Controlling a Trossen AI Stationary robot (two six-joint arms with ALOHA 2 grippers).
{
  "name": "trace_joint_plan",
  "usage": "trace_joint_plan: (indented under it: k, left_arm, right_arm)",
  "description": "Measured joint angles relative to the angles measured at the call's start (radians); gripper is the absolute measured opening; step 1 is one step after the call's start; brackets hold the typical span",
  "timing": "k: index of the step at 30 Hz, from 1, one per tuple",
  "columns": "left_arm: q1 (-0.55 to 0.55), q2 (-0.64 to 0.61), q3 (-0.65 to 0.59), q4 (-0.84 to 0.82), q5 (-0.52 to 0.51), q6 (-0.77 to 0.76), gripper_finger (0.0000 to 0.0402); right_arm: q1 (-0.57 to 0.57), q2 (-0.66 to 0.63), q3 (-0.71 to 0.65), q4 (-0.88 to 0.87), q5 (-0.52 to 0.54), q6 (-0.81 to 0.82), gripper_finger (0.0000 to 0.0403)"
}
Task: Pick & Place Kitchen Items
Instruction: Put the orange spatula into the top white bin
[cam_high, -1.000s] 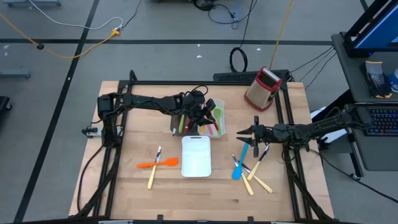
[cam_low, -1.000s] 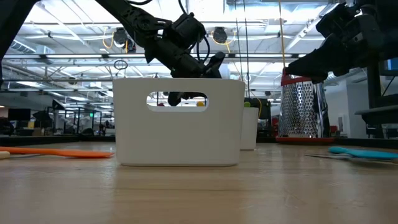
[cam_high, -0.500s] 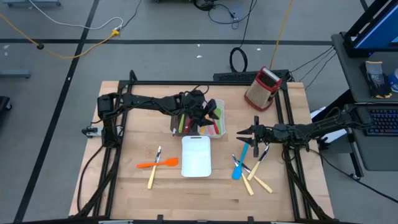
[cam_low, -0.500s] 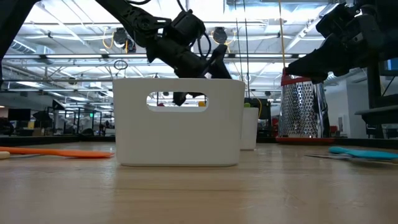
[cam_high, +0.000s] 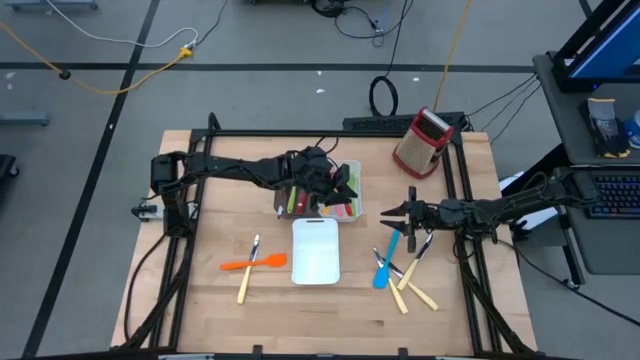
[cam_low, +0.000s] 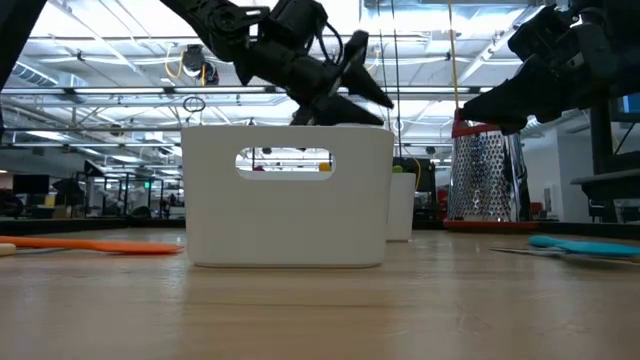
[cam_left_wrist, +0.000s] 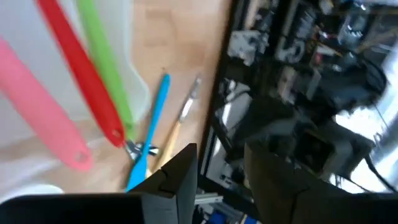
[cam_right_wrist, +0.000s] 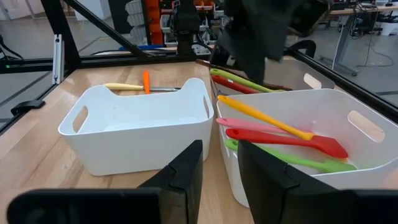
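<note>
Low view shows my left gripper (cam_low: 345, 75) has lifted clear above the white bin (cam_low: 288, 195), fingers apart and empty, so that utensil is delivered.

A grey floor (cam_high: 260, 40) with dark seams surrounds the table; yellow and white cables (cam_high: 130, 55) trail across its upper left. A desk with keyboard (cam_high: 612, 195) fills the right edge.
</note>
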Motion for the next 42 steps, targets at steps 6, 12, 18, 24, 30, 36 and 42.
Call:
trace_joint_plan:
  k: [6, 12, 18, 24, 30, 36, 42]
  left_arm:
    - [-0.05, -0.018, 0.0, -0.016, -0.014, 0.079, 0.0112]
    - [-0.111, -0.061, 0.0, -0.149, -0.084, 0.175, 0.0081]
    - [-0.186, -0.123, -0.001, -0.225, -0.192, 0.265, 0.0023]
    - [-0.27, -0.177, 0.0, -0.288, -0.301, 0.324, 0.001]
    - [-0.36, -0.197, 0.0, -0.411, -0.319, 0.395, 0.0005]
    - [-0.448, -0.203, 0.0, -0.642, -0.319, 0.474, 0.0004]
    - [-0.517, -0.203, 0.0, -0.895, -0.328, 0.575, 0.0002]
  right_arm:
    - [0.0, 0.0, 0.0, 0.001, 0.0, 0.0, 0.0093]
    - [0.0, 0.0, 0.0, 0.007, 0.0, 0.0, 0.0093]
    - [0.0, 0.0, 0.0, 0.005, 0.001, -0.002, 0.0093]
    - [0.0, 0.0, 0.0, 0.001, 0.001, -0.003, 0.0093]
    - [0.0, 0.0, 0.0, 0.001, 0.0, -0.002, 0.0093]
    - [0.0, 0.0, 0.0, 0.001, 0.0, 0.0, 0.0093]
    - [0.0, 0.0, 0.0, 0.0, 0.0, 0.0, 0.0093]
